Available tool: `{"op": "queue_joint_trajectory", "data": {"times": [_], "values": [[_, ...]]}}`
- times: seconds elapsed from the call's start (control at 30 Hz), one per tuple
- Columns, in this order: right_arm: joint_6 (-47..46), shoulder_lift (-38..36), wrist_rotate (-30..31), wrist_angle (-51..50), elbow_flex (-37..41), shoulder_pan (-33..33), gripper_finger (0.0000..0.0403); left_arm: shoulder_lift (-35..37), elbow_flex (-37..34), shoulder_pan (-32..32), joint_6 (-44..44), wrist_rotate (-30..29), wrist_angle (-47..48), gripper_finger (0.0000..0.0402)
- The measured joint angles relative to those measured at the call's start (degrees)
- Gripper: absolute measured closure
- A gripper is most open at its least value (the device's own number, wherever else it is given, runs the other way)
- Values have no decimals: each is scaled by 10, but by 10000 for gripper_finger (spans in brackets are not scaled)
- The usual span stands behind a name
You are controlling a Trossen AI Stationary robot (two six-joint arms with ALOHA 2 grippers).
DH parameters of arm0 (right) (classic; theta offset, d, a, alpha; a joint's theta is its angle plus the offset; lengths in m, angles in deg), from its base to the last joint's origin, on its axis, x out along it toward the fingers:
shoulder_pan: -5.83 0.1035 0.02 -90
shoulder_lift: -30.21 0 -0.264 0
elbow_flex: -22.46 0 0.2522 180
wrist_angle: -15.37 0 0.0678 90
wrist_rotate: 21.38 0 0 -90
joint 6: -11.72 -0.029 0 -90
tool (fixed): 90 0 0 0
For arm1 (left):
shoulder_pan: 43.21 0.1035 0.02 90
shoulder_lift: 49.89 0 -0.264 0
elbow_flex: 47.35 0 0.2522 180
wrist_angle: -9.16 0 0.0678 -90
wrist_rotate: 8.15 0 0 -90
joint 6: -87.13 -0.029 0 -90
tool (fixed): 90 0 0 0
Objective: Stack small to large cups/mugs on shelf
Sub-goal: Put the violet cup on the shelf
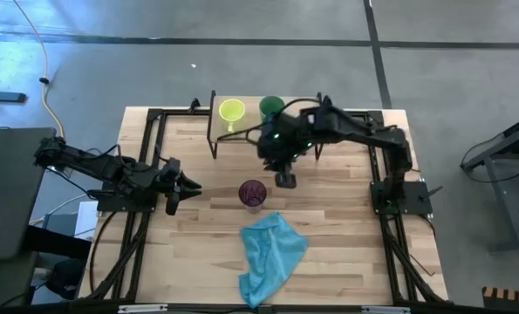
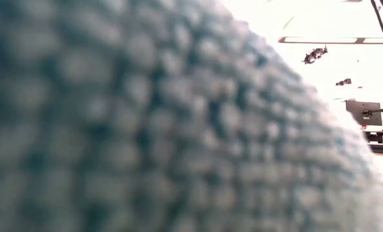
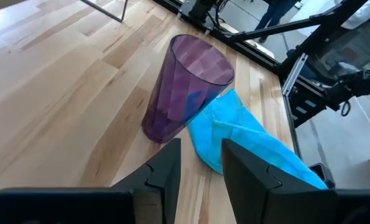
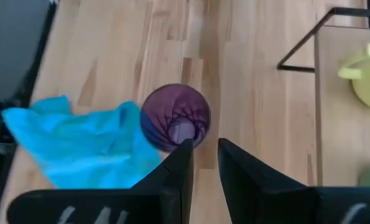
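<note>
Translucent purple cup (image 1: 253, 194) upright near mid-frame in the high view, on the plank tabletop (image 1: 198, 253), mouth up; light blue cloth (image 1: 271, 255) crumpled just below it, upper edge touching or nearly touching the cup's base. Yellow-green mug (image 1: 231, 111) and green cup (image 1: 270, 107) side by side on the shelf (image 1: 227, 133) at upper centre, mug to the left, green cup partly hidden under the right arm; wooden shelf top on thin black legs.

Right gripper (image 1: 285, 179) hanging above the table, between shelf and purple cup, just up and right of the cup; in the right wrist view, fingers (image 4: 178, 168) parted with a narrow gap, clasping nothing, purple cup (image 4: 175, 117) seen from above just ahead of the tips, cloth (image 4: 79, 146) beside it, mug (image 4: 365, 74) at the frame's right edge on the shelf (image 4: 343, 124).

Left gripper (image 1: 182, 189) at mid-left, well above the table, pointed toward the purple cup, clear of it; fingers (image 3: 163, 171) released, gap between them, nothing held; cup (image 3: 185, 87) and cloth (image 3: 253, 149) straight ahead.

Low view almost wholly filled by blurred blue cloth (image 2: 146, 129) weave.

No readable brand, label or writing anywhere.
</note>
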Motion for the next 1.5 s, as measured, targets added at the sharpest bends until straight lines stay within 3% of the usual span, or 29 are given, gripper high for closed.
{"op": "queue_joint_trajectory", "data": {"times": [0.83, 1.5], "values": [[-4, 143, 8, 18, 1, 4, 336, -6, 0, 0, 18, 7, 2, 298], [-23, 158, 25, 23, 1, 3, 336, -6, 0, 0, 16, 0, 5, 298]]}}
